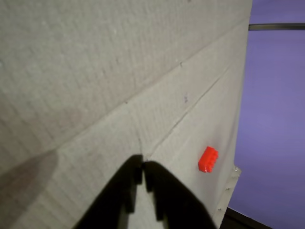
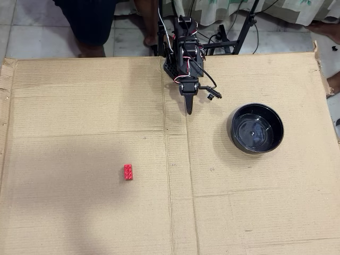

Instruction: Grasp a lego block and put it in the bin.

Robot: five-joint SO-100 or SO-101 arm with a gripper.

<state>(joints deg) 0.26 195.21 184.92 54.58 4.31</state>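
The red lego block (image 2: 128,171) lies flat on the cardboard, left of centre in the overhead view, and shows at the lower right in the wrist view (image 1: 208,159). The bin (image 2: 255,128) is a glossy black bowl at the right, with nothing in it. My gripper (image 2: 188,110) hangs near the arm's base at the top centre, well apart from both the block and the bin. In the wrist view its black fingers (image 1: 143,164) meet at the tips with nothing between them.
Brown cardboard sheet (image 2: 79,106) covers the work area, with creases running across it. The arm's base and cables (image 2: 183,37) stand at the top edge. A person's legs (image 2: 90,24) are beyond the sheet at the top left.
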